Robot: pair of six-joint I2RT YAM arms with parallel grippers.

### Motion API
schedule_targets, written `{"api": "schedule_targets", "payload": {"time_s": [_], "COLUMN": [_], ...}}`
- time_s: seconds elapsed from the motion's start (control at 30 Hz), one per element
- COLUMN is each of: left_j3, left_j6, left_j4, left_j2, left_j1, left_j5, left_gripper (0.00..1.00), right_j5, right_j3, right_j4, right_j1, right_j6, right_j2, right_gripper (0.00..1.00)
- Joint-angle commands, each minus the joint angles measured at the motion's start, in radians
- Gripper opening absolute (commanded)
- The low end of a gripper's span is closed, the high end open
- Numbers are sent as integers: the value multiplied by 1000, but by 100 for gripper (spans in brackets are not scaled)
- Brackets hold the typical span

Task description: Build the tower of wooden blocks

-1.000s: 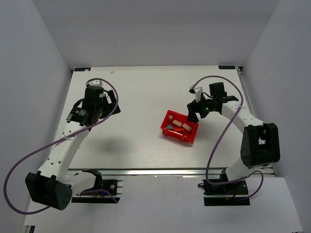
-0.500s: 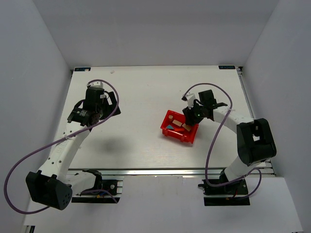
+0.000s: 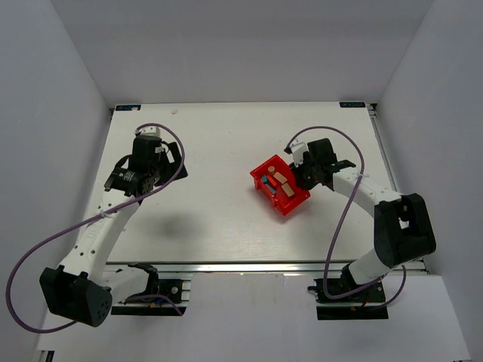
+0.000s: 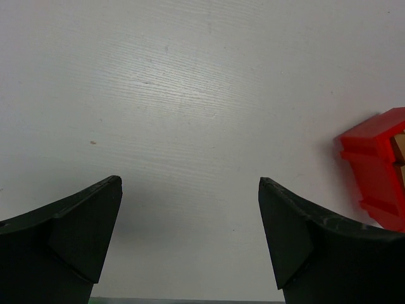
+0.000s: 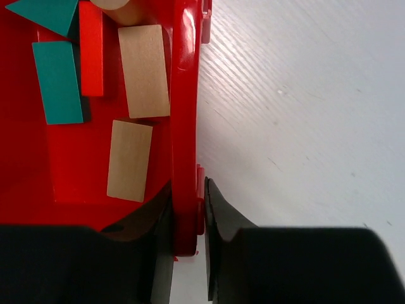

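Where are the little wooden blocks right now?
The wooden blocks lie loose inside the red bin, right of the table centre in the overhead view, where the right gripper pinches the bin's wall.

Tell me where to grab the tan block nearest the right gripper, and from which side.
Come straight down from above and pinch the tan block across its two long sides, near the middle. It lies flat on the floor of the red bin, so only its top is open; the wall-side gap looks tight.
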Motion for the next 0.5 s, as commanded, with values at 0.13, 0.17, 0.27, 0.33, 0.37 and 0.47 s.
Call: {"api": "schedule_targets", "payload": {"time_s": [0.13, 0.17, 0.27, 0.33, 0.37, 0.47], "left_j3": [2, 4, 6, 12, 13, 22], "left_j6": [2, 2, 0, 0, 0, -9], "left_j4": [32, 29, 22, 12, 11, 2], "left_j2": [-22, -19, -17, -17, -16, -8], "left_j1": [-1, -1, -1, -1, -1, -2], "left_j5": [27, 27, 10, -2, -4, -21], "left_gripper": [98, 98, 98, 98, 98, 98], "right_j5": [274, 367, 575, 694, 798, 948], "right_j3": [185, 209, 312, 338, 360, 412], "right_j4": [-157, -186, -315, -348, -358, -416], "right_j1": [41, 47, 70, 87, 93, 113], "right_j6": [-24, -30, -55, -69, -87, -136], "right_j2": [-134, -133, -93, -52, -36, 31], "right_gripper": [0, 0, 0, 0, 0, 0]}}
